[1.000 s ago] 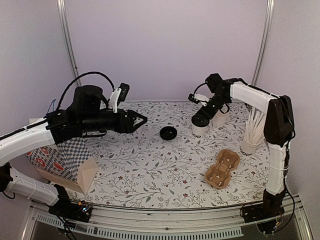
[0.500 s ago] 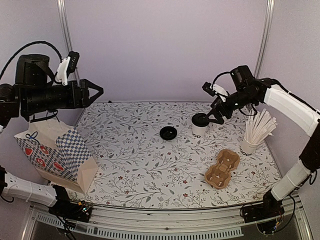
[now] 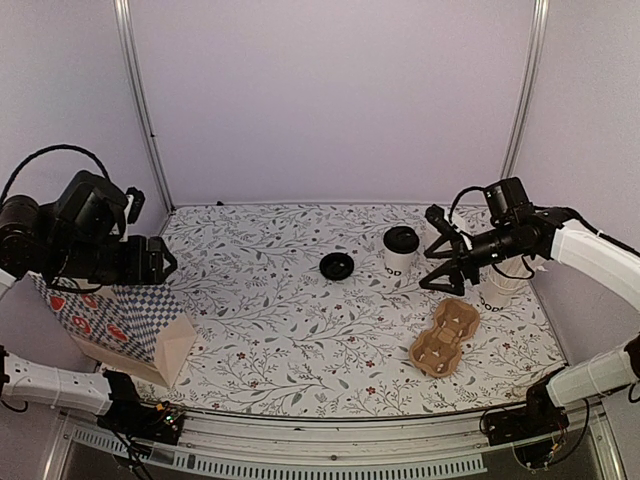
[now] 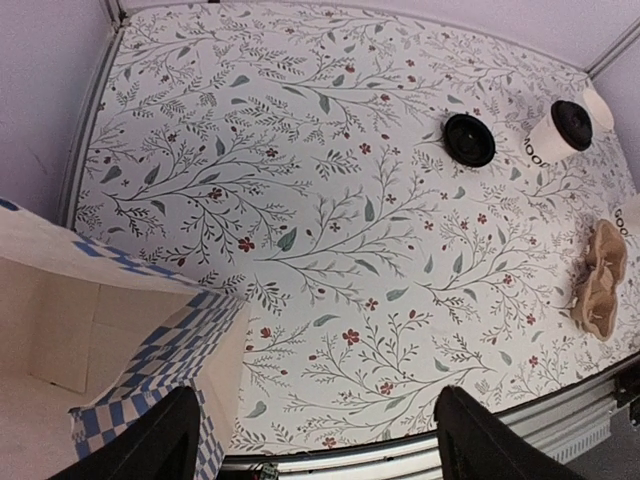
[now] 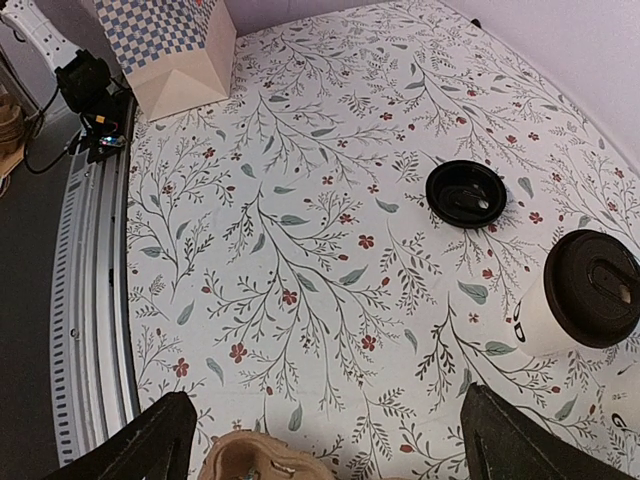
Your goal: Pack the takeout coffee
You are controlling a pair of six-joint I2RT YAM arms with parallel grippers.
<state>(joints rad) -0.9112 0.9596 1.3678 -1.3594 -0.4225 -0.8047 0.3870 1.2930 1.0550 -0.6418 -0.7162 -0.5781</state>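
Backed my right gripper off black-lidded white paper cup; jaws wide, empty, cup just beyond fingertips.

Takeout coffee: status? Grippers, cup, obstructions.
Left gripper open, empty, by the paper bag. Right gripper open, empty, beside the takeout coffee, not touching. Cup upright, lidded. Nothing between; loose black lid apart.

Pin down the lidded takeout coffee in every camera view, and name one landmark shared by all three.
Top external: the takeout coffee stands right of centre, towards the back of the table.
Left wrist: it is in the upper right corner.
Right wrist: it is at the right edge, below the middle.
Shared landmark: the loose black lid, lying to the cup's left in each picture.
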